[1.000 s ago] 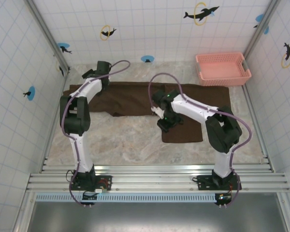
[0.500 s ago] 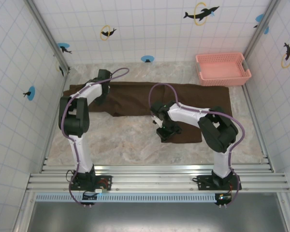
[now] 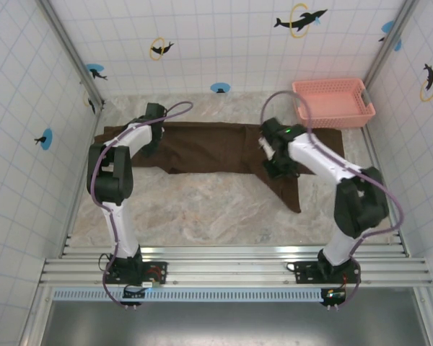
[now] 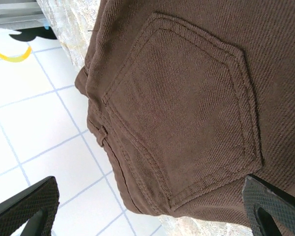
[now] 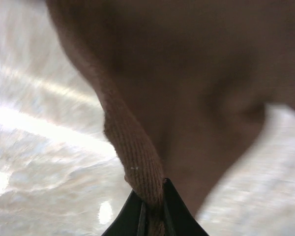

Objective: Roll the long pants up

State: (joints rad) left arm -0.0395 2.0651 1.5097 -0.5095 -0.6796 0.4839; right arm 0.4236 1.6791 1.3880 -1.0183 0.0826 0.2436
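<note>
At far left of the tabletop point(image 3: 202, 216), the left gripper point(image 3: 151, 144) hangs over the waist end of the long pants point(image 3: 202, 148), jaws spread as wide as they go, w/ nothing btwn them. From the left wrist cam, its dark fingertips point(image 4: 24, 209) sit in the two bottom corners. A stitched back pocket point(image 4: 187, 113) lies in the gap btwn them. The waistband w/ a belt loop point(image 4: 101, 135) runs right along the white tiled wall point(image 4: 29, 108). Can't tell any contact btwn this gripper & the cloth.

Pants lie flat along the far side of the tabletop, stretching from the left wall across toward the right, dark brown on pale marbled surface. Right of centre, a triangular flap point(image 3: 292, 198) tapers to a point toward the near edge.

Just above that flap sits the right gripper point(image 3: 278, 166), jaws pinched tight on a fold of the pants. From the right wrist cam, the gripper point(image 5: 150, 216) is at bottom centre w/ a thick ribbed edge of brown cloth clamped btwn its fingers point(image 5: 179, 223). The rest of the fabric spreads away, blurred, w/ tabletop showing on both sides.

Far right corner: pink basket point(image 3: 332, 101), just beside the right end of the pants, apart from both grippers.
</note>
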